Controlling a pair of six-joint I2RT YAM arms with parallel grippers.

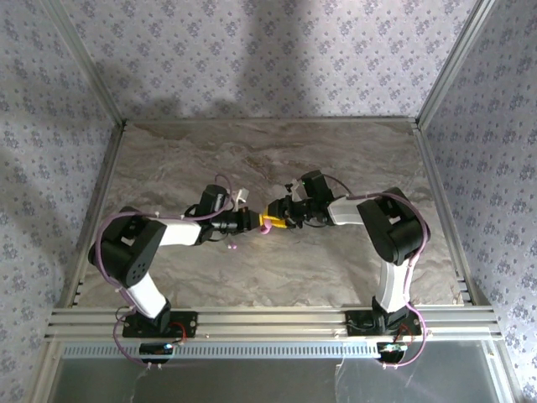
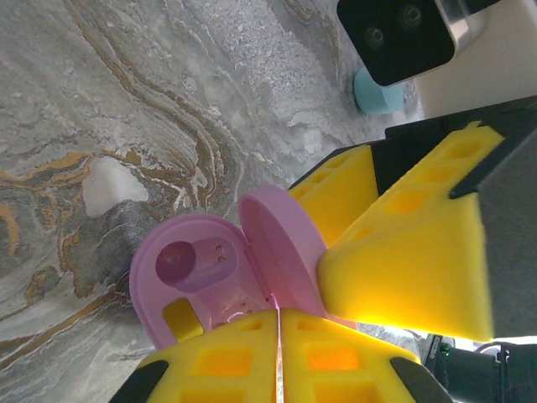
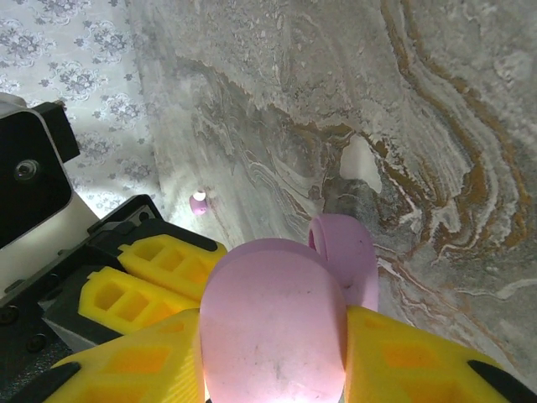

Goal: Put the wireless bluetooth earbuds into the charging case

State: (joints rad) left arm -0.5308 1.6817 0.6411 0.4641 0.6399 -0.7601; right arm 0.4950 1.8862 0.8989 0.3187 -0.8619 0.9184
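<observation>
Marble-patterned table [image 1: 336, 159] is being worked over by both arms, their grippers being held tip to tip near its middle. The right gripper [image 3: 273, 336] is being clamped on the pink lid [image 3: 273, 294] of the charging case [image 2: 189, 277], one yellow pad on each side. The left gripper [image 2: 278, 332] is being pinched almost flat, with only a thin slit between its pads, and the case's lower rim appears to be nipped in that slit. The case is thus being held open between the two.

The step in hand is judged to be steadying the opened case. For it to be done well, the base should be gripped firmly by the left gripper while the lid is being let go gently. That way the hinge is not being twisted and the right gripper is being freed for a bud.

The base's hollow side is being turned toward the left wrist camera, with the table behind it, and the lid is being stood edge-on at the hinge. Its long axis seems to run down into the left pads, though that end is hidden.

One pink earbud [image 3: 199, 202] is being left on the table, apart from the case. It is too small for its pointing to be read.
</observation>
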